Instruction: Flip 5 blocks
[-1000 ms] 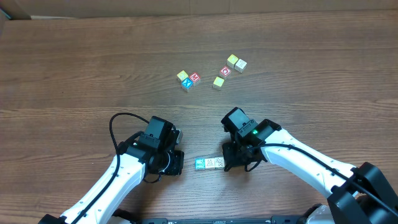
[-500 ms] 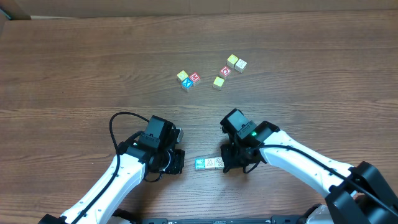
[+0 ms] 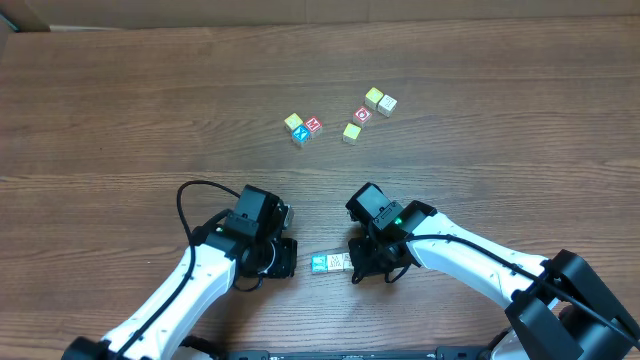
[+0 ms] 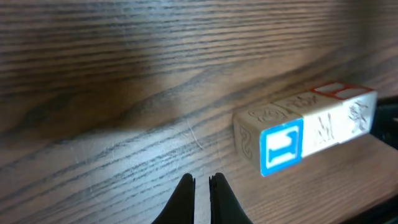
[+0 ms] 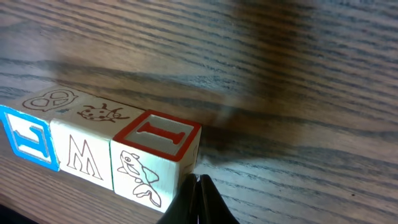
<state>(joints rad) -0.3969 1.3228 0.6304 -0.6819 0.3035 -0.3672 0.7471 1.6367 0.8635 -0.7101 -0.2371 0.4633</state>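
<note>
From overhead, the left gripper [image 3: 288, 260] is hanging low over the table [image 3: 120, 110] with its fingers pressed together and empty. It is pointing at a row of three blocks [image 3: 333, 263] lying just past its tips. The right gripper [image 3: 360, 266] is sitting at the opposite end of that row, also clenched on nothing, with its tips right by the end block. Seven loose blocks are lying well beyond both sets of fingers, farther up the table, as a tight cluster of three [image 3: 302, 128] and a looser cluster of four [image 3: 368, 112].

In the left wrist view, the fingers [image 4: 183, 199] are standing almost together with only a thin slit between them, gripping nothing. The row [image 4: 305, 127] is lying ahead of the tips and off to their right, apart from them. Its blue-framed face [image 4: 281, 148] is at the near end and a red-framed top [image 4: 339, 91] is at the far end.

In the right wrist view, the fingertips [image 5: 210, 208] are pinched into a single point. They are sitting at the lower corner of the red-framed block [image 5: 155, 155], which is showing an I on top and a fish on its side. Whether they are touching it or just beside it is hard to tell. The middle block [image 5: 84, 146], with an M on its side, is lying farther left of the tips, and the blue-framed block [image 5: 28, 140] is the farthest from them.
</note>
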